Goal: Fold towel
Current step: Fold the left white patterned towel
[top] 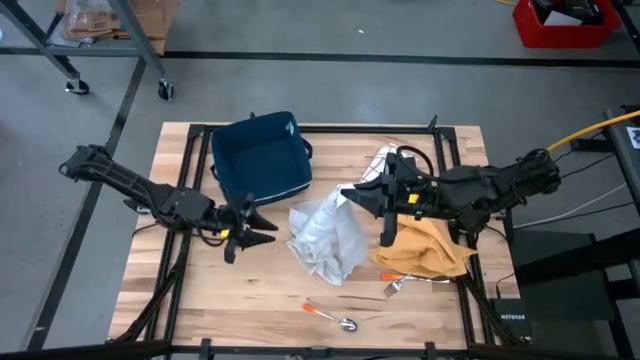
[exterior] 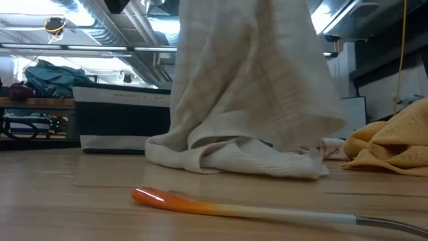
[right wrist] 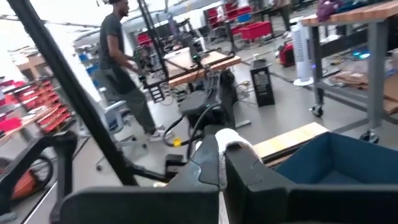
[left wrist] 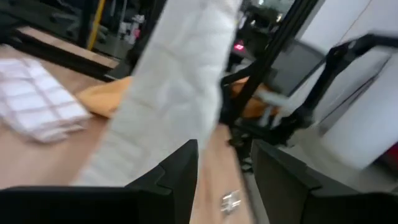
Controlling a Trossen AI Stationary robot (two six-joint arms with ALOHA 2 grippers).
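A white towel (top: pixel 325 235) hangs from my right gripper (top: pixel 347 196), which is shut on its top end above the middle of the table. The towel's lower end (exterior: pixel 234 157) lies heaped on the wood. In the low view the hanging part (exterior: pixel 254 73) fills the middle. My left gripper (top: pixel 256 228) stands open a little to the left of the towel, level and pointing at it. In the left wrist view the towel (left wrist: pixel 177 87) shows beyond the parted fingers, with nothing between them. My right gripper pinches a bunched bit of the towel's top end (right wrist: pixel 235 138) between its two fingers (right wrist: pixel 252 167). The fingers lie level and come from the table's right side. The towel hangs below them, its upper part lifted and its lower end resting in a heap on the table.
A dark blue bin (top: pixel 260 155) stands at the far left of centre. An orange cloth (top: pixel 425 252) lies under my right arm, and a checked cloth (top: pixel 378 162) lies behind it. A spoon with an orange handle (top: pixel 328 315) and a fork (top: pixel 392 289) lie near the front edge.
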